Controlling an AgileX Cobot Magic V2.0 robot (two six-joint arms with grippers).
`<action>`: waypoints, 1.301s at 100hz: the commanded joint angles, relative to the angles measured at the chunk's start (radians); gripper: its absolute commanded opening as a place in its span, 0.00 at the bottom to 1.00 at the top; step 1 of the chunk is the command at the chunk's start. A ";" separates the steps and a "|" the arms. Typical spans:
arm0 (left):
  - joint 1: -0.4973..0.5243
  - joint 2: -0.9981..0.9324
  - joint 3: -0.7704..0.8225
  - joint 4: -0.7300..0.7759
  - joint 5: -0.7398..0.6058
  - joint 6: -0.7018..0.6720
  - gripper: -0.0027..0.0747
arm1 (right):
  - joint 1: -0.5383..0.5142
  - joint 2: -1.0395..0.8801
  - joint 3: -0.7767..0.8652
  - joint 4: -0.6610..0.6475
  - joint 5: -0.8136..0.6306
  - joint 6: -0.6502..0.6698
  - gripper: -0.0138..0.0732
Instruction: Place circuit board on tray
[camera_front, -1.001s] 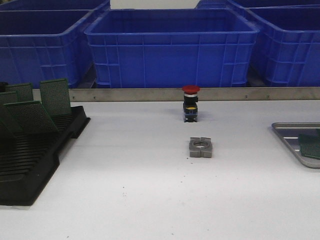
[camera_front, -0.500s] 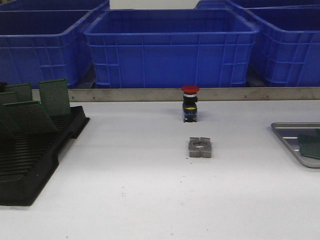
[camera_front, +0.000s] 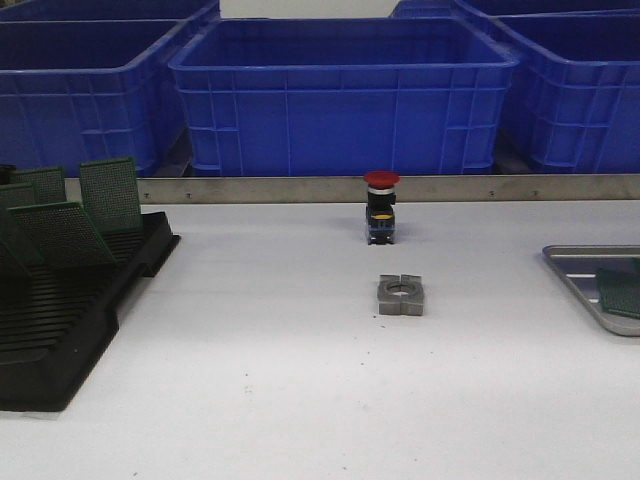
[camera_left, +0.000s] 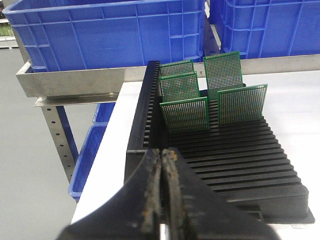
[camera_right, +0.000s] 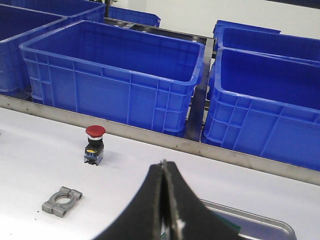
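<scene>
A green circuit board (camera_front: 620, 292) lies flat on the grey tray (camera_front: 575, 262) at the table's right edge. Several more green boards (camera_front: 110, 193) stand upright in the black slotted rack (camera_front: 50, 320) on the left. Neither gripper shows in the front view. In the left wrist view my left gripper (camera_left: 162, 155) is shut and empty, above the rack's (camera_left: 240, 160) near end, short of the standing boards (camera_left: 185, 114). My right gripper (camera_right: 163, 167) is shut and empty, with the tray's rim (camera_right: 250, 216) and a corner of the board (camera_right: 236, 227) just behind it.
A red-capped push button (camera_front: 381, 207) stands mid-table, and a grey metal clamp (camera_front: 401, 295) lies in front of it. Big blue bins (camera_front: 340, 95) line the back behind a metal rail (camera_front: 300, 188). The rack sits by the table's left edge.
</scene>
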 joint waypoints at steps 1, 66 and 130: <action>-0.003 -0.030 0.029 -0.008 -0.078 -0.010 0.01 | 0.002 0.009 -0.025 0.017 -0.032 -0.005 0.09; -0.003 -0.030 0.029 -0.008 -0.078 -0.010 0.01 | 0.002 0.009 -0.020 0.006 -0.084 -0.005 0.09; -0.003 -0.030 0.029 -0.008 -0.078 -0.010 0.01 | 0.004 -0.179 0.239 -1.249 -0.293 1.216 0.09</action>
